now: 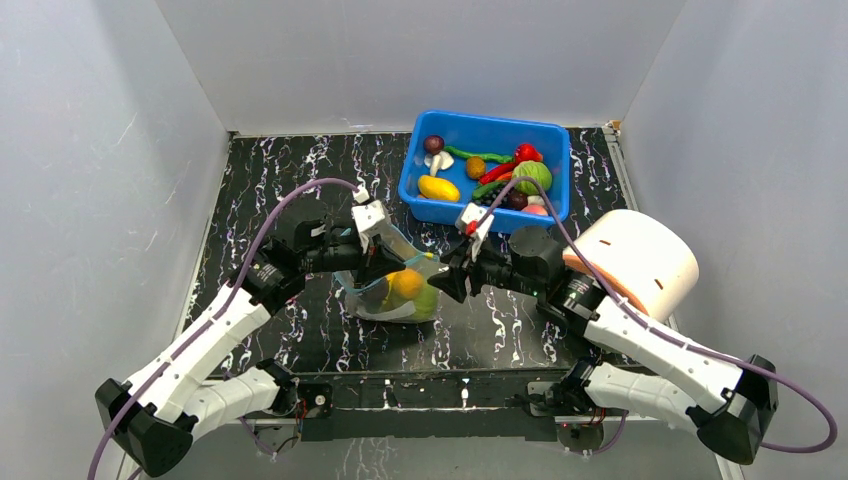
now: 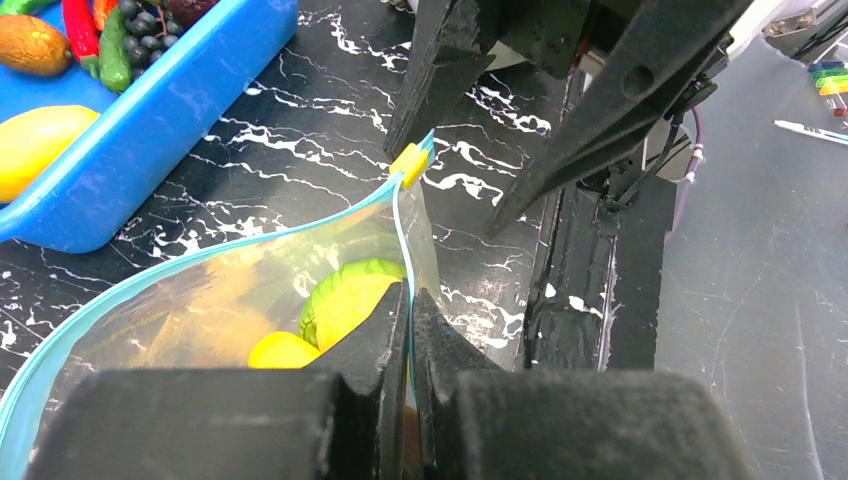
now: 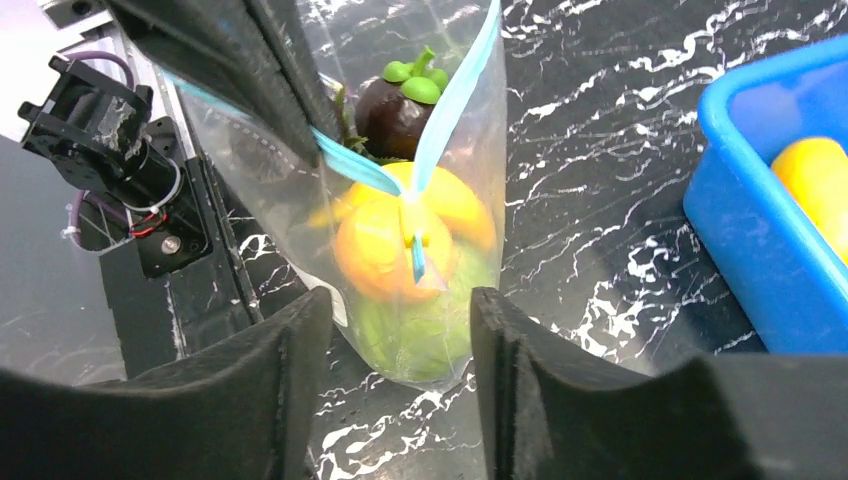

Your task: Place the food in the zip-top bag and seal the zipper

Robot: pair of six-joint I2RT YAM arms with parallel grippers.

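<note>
The clear zip-top bag [image 1: 395,292] stands mid-table, its mouth open in a V. It holds an orange fruit [image 3: 400,240], a green cabbage [image 3: 420,330] and a dark mangosteen [image 3: 400,105]. My left gripper [image 2: 410,305] is shut on the teal zipper [image 2: 398,230] strip on one side of the mouth, below the yellow slider tab [image 2: 410,165]. It also shows in the top view [image 1: 383,262]. My right gripper [image 3: 400,320] is open, its fingers either side of the bag's near end without touching it. It sits just right of the bag in the top view [image 1: 442,278].
A blue bin [image 1: 548,140] at the back right holds more toy food, among it a yellow fruit [image 1: 438,188] and a green cabbage [image 1: 533,176]. A white cylinder [image 1: 640,258] lies right of my right arm. Grey walls stand on three sides.
</note>
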